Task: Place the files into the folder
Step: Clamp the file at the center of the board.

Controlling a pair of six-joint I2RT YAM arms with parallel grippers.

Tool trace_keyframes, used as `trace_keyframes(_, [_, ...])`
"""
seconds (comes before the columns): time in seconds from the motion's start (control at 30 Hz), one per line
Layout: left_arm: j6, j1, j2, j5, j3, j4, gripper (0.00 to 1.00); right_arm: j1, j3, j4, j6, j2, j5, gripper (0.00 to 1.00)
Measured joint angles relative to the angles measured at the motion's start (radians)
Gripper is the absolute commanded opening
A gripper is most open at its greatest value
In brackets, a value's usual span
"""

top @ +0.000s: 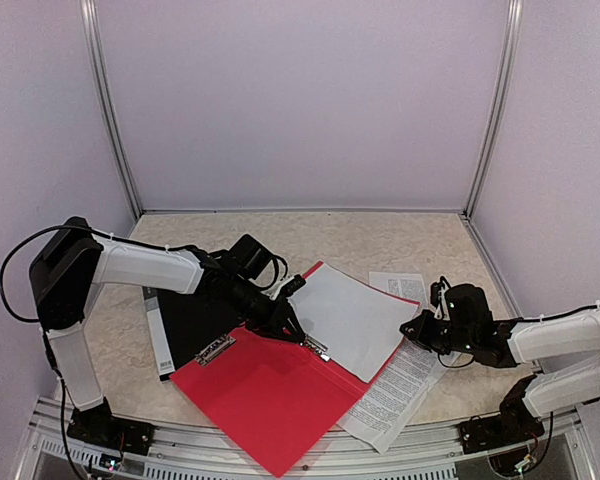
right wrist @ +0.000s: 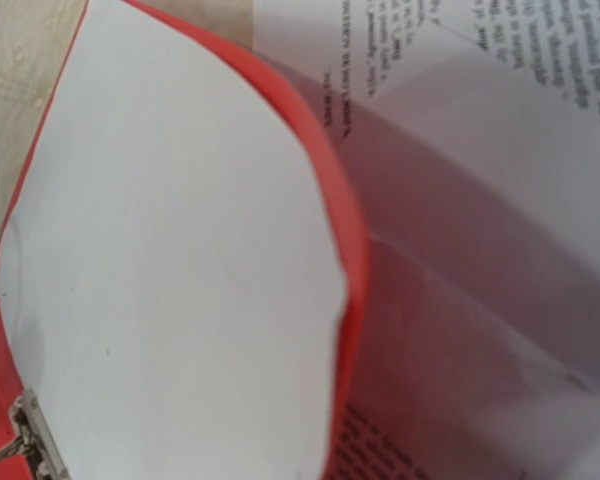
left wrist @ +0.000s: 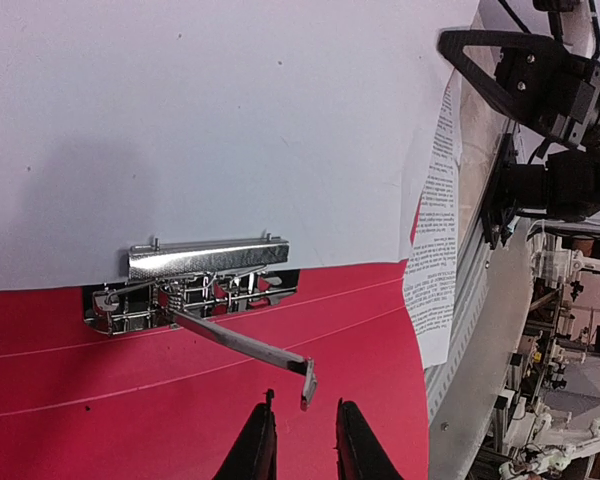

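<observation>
Fingers (left wrist: 263,440) of the left tool (left wrist: 305,408) stand slightly apart, the tip of the clip lever (left wrist: 245,343) just ahead of their gap. Right tool (top: 412,328) is closed at the right edge of the open red folder (top: 260,400); whether it pinches anything is unclear. One blank sheet (top: 355,320) lies inside; printed sheets (top: 400,385) lie partly beneath on the bench (top: 380,235).

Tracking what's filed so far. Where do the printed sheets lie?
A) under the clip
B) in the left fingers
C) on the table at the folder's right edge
C: the printed sheets lie on the table at the right edge of the folder; only a blank sheet is at the clip.
</observation>
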Motion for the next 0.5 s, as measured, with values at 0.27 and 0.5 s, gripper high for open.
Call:
trace_keyframes(0.27, [0.002,0.004,0.000,0.006,0.002,0.001,0.28,0.000,0.003,-0.003,-0.004,0.000,0.000,0.00])
trace_keyframes(0.5, [0.002,0.017,0.000,0.031,0.005,0.002,0.28,0.000,0.016,-0.010,-0.008,0.000,0.000,0.00])
